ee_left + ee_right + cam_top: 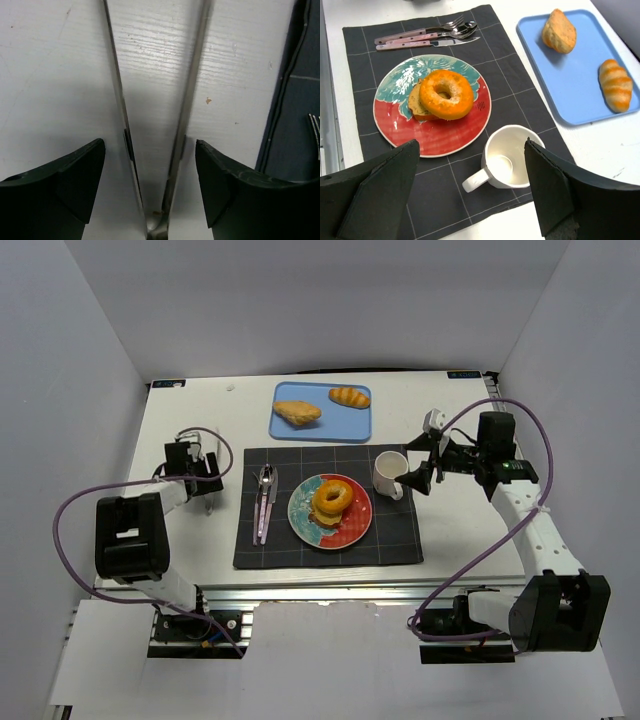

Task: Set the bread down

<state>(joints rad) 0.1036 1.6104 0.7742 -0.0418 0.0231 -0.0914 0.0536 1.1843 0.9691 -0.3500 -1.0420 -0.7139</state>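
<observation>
I work at a white bench with a faintly grained, lightly scuffed surface. Plain pale grey panels enclose it: left wall, back wall, right wall. An aluminium rail runs along its near edge. Lighting is even and diffuse.

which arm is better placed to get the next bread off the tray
Right, probably: the right pincer hangs open by the mug, next to the tray. The left pincer sits over the tongs, left of the mat.
</observation>
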